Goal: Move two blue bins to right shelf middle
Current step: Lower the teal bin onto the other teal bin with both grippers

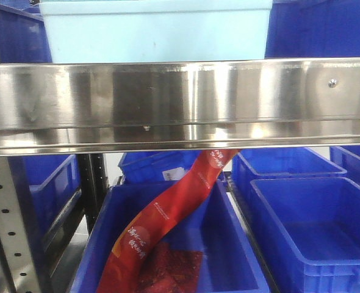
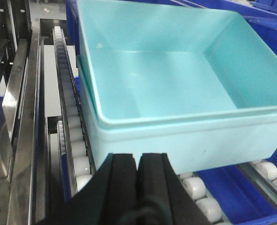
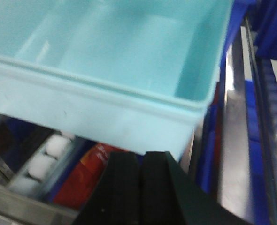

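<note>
Blue bins fill the lower half of the front view: one at bottom centre (image 1: 229, 256) holds a long red printed bag (image 1: 168, 226) that leans up toward the steel shelf rail (image 1: 180, 101) crossing the middle of the frame, and another bin (image 1: 314, 232) sits just beside it at lower right. More blue bins show behind them and in the upper corners.

We see a pale turquoise bin (image 2: 176, 79) at the top centre of the front view, above the rail. In the left wrist view it fills the upper right, nested in a second bin of the same colour, resting on white rollers (image 2: 195, 187) at the lower right.

Our left gripper (image 2: 137, 178) sits at bottom centre, its black pads pressed together on nothing, just in front of the turquoise wall. Our right gripper (image 3: 141, 183) is likewise clenched and empty at bottom centre, below the bin's near corner (image 3: 185, 122).
</note>
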